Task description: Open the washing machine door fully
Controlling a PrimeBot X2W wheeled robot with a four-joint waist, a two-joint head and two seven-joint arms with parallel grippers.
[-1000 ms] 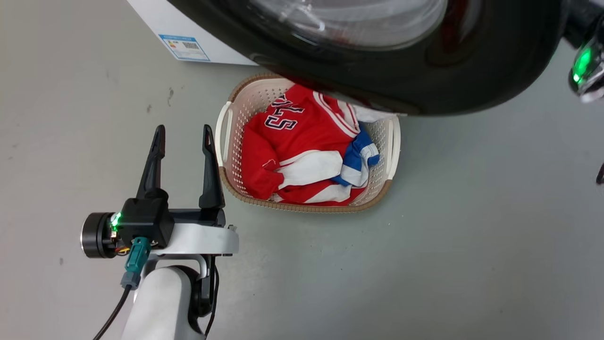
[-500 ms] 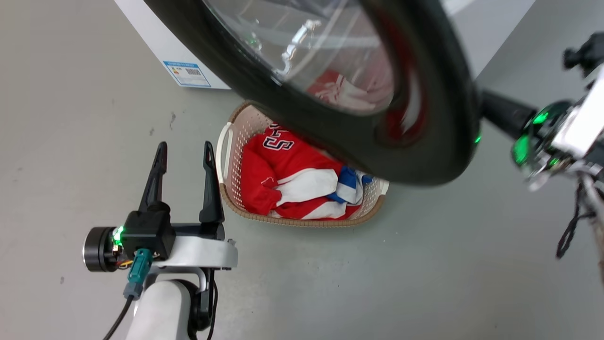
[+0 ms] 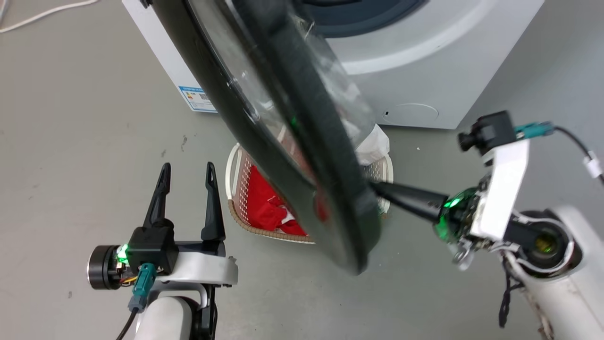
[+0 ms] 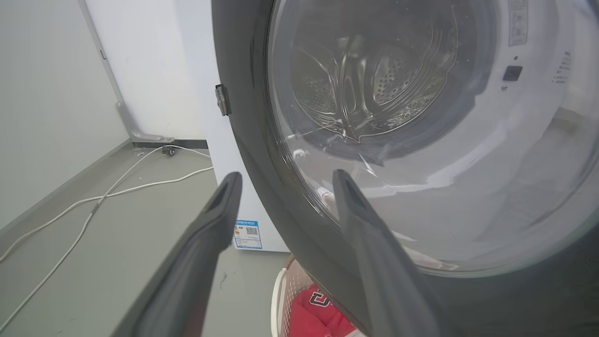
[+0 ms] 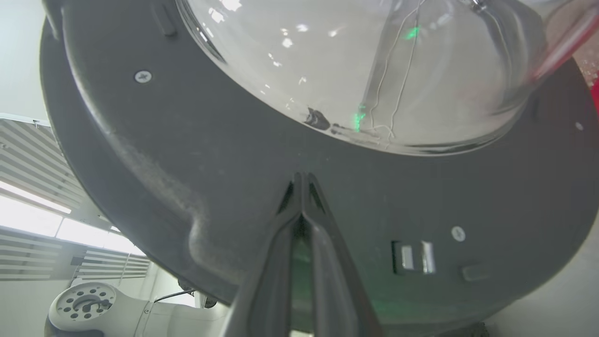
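The head view shows the washing machine door (image 3: 339,212) edge-on. It stands swung out from the white washing machine (image 3: 424,71) and hangs over a cream basket (image 3: 234,189) of red clothing (image 3: 264,208). The right gripper (image 3: 377,188) meets the door's rim from the side, and its fingertips are lost behind the black edge.

The right wrist view shows what is hidden there. The two fingers are pressed flat together with nothing between them. Their tips sit against the door's dark inner ring, just below the glass bowl (image 5: 351,70). A small rectangular slot (image 5: 414,257) lies to the right of the fingers.

The left wrist view looks at the door's outer face, which stands beyond the left gripper (image 4: 286,174). The black rim crosses behind the gap between the fingers, and the steel drum (image 4: 388,79) shows through the glass above them. A white cable (image 4: 93,201) trails over the floor, left of the fingers. These fingers are spread wide and hold nothing. In the head view the door is to their right, apart from them.

A blue-edged label (image 4: 248,234) low on the machine, seen between the left fingers, carries a square code, but its print is too small to read. The clothing bears white outlined lettering, only partly visible and not readable.
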